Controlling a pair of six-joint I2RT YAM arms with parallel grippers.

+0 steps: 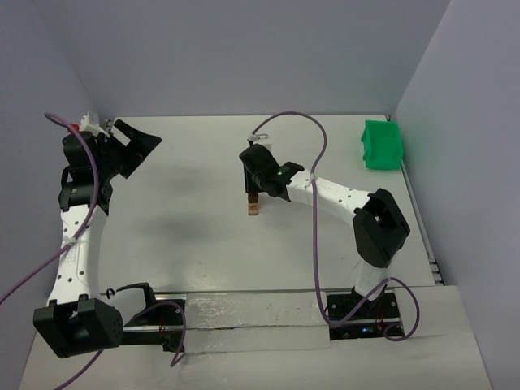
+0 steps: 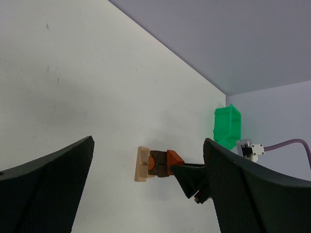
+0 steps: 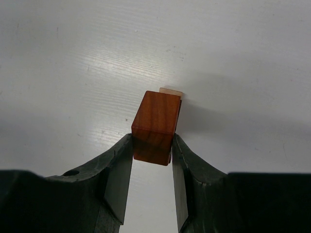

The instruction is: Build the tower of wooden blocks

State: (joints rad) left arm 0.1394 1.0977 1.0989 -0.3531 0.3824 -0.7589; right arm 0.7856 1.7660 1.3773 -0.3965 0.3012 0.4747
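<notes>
Where grey walls meet white table, green bin, red block

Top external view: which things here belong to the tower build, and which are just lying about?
Part of the job:
- wood block tower, mid-table
- reddish-brown block, clamped in the right gripper at the tower's top

Lying about:
- green bin, far right by the wall
- left gripper, open and holding nothing, off to the left
</notes>
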